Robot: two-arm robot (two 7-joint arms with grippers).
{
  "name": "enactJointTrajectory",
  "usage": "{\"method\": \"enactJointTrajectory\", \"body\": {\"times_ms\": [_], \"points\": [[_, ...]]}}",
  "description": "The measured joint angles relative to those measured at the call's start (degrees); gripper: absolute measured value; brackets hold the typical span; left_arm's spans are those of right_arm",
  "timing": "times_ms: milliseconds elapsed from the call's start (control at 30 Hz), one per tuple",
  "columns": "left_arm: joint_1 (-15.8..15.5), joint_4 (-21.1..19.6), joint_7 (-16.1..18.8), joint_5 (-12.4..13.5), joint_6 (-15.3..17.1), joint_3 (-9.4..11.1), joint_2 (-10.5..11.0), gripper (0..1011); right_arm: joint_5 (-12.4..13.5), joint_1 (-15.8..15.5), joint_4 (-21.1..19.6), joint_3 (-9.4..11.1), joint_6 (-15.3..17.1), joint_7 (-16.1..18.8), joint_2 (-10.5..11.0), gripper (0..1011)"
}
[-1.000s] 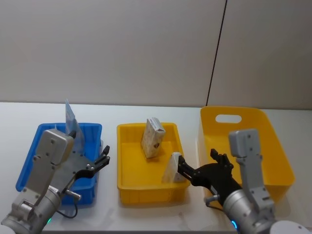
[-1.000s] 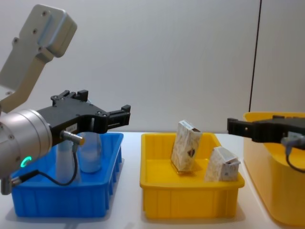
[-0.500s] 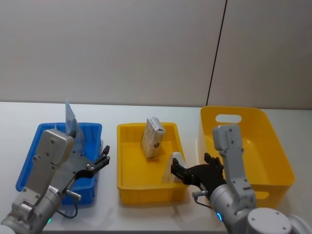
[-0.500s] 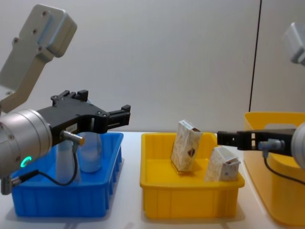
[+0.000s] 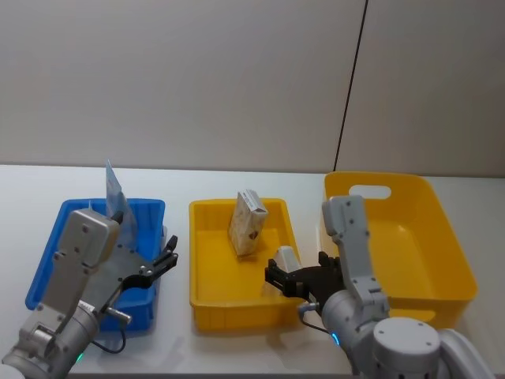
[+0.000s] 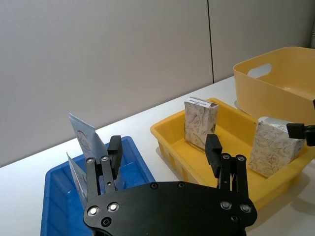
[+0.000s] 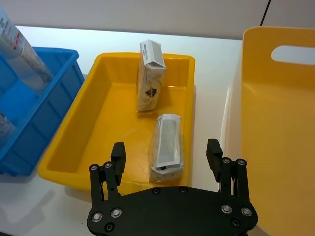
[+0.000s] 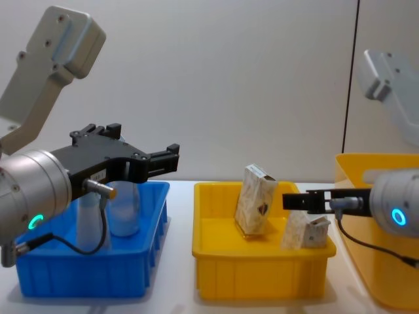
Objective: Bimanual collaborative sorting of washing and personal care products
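Right wrist view has the right gripper (image 7: 166, 147), fingers wide and empty, poised over the nearer carton (image 7: 165, 130); advise centring squarely before closing; left gripper (image 5: 168, 251) idles open and empty by the blue tray (image 5: 45, 271).

The pale-blue tubes (image 5: 114, 189) are largely hidden behind the left arm (image 5: 79, 260), and the near carton (image 5: 283, 256), possibly untouched, is partly covered by the right gripper (image 5: 271, 279).

Tray (image 5: 245, 312) left half open; cartons (image 5: 248, 223) occupy centre-right.
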Motion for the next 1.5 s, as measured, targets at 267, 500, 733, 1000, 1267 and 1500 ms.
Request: {"method": "enactJointTrajectory", "body": {"times_ms": [267,500,733,1000,1267,1500], "points": [[0.0,0.0,0.0,0.0,0.0,0.0,0.0,1001,-0.3,1.96,2.92,0.05,1.33,-0.32,-1.39,1003],[0.0,0.0,0.0,0.0,0.0,0.0,0.0,1001,-0.46,3.74,6.06,0.25,1.91,-0.53,-2.72,1004],[0.0,0.0,0.0,0.0,0.0,0.0,0.0,1001,-0.69,5.25,8.74,0.33,2.1,-0.52,-3.7,1004],[0.0,0.0,0.0,0.0,0.0,0.0,0.0,1001,-0.87,6.98,11.77,0.37,2.15,-0.14,-4.7,1004],[0.0,0.0,0.0,0.0,0.0,0.0,0.0,1001,-1.04,8.62,14.77,0.48,2.09,0.4,-5.6,1004],[0.0,0.0,0.0,0.0,0.0,0.0,0.0,1001,-1.32,9.83,16.91,0.62,1.88,0.65,-6.23,1003]]}}
